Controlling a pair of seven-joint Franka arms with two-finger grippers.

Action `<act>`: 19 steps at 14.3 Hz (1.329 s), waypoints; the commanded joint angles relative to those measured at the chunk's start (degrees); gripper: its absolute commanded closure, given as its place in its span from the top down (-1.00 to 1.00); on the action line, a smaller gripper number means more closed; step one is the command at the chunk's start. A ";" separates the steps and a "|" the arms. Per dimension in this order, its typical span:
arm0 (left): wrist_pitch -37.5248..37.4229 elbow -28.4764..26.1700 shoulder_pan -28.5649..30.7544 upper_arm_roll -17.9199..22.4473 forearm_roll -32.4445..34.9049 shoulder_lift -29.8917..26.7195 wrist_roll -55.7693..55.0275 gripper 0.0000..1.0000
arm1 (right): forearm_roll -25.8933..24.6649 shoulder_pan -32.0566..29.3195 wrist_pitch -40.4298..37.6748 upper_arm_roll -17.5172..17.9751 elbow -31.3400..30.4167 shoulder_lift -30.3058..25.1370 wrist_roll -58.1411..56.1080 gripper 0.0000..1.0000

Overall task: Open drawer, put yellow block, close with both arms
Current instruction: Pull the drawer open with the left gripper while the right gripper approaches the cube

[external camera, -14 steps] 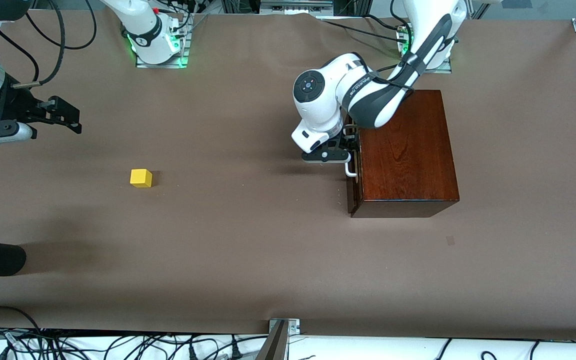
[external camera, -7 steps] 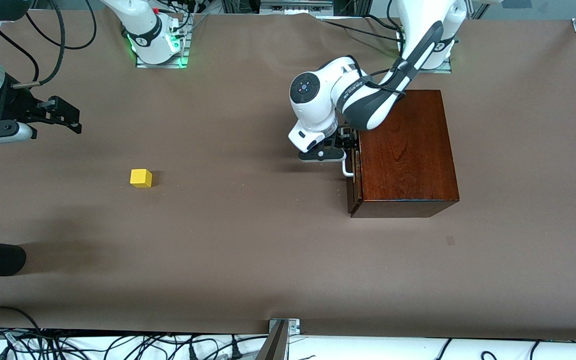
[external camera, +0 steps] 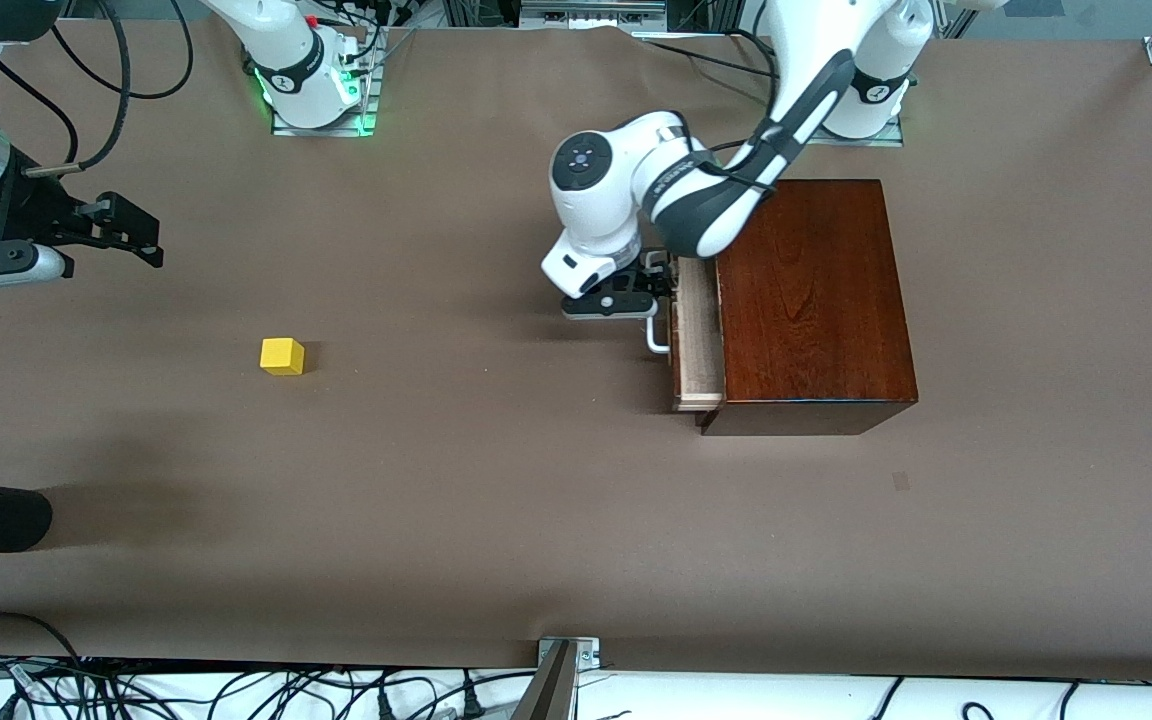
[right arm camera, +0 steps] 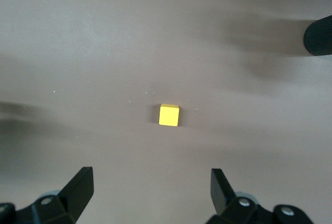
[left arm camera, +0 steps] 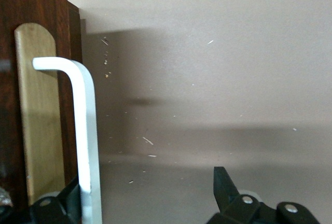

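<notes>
From the front camera, the drawer [external camera: 698,335] stands a little way out of the dark wooden box [external camera: 811,300] at the left arm's end of the counter [external camera: 496,500]; a strip of its pale tray shows. The left pincer [external camera: 658,298] is at the white handle [external camera: 656,338]. The yellow block [external camera: 282,356] lies alone on the counter, well apart from the box, toward the right arm's end. The right pincer [external camera: 141,235] hangs in the air over the counter at that end, and this arm waits.

In the left wrist view, the handle [left arm camera: 85,136] stands between the two fingers [left arm camera: 228,190], which are spread wide and do not squeeze it; one finger is just beside the bar.

In the right wrist view, the right pincer [right arm camera: 150,185] is spread open and holds nothing. The yellow block [right arm camera: 169,115] lies on the counter below it.
</notes>
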 commanded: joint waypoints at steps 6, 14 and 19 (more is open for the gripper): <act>1.44 10.76 -3.29 -0.33 0.62 6.84 -2.11 1.00 | -0.97 -0.27 0.61 0.00 1.75 0.68 -0.75 1.00; 1.17 12.71 -3.55 -0.51 0.35 7.46 -2.73 1.00 | -0.79 -0.63 0.36 0.00 1.58 3.50 -0.58 1.00; 1.00 14.63 -3.55 -0.77 -0.17 7.02 -3.52 1.00 | -1.15 -0.80 -0.17 -0.09 1.23 6.12 -1.55 1.00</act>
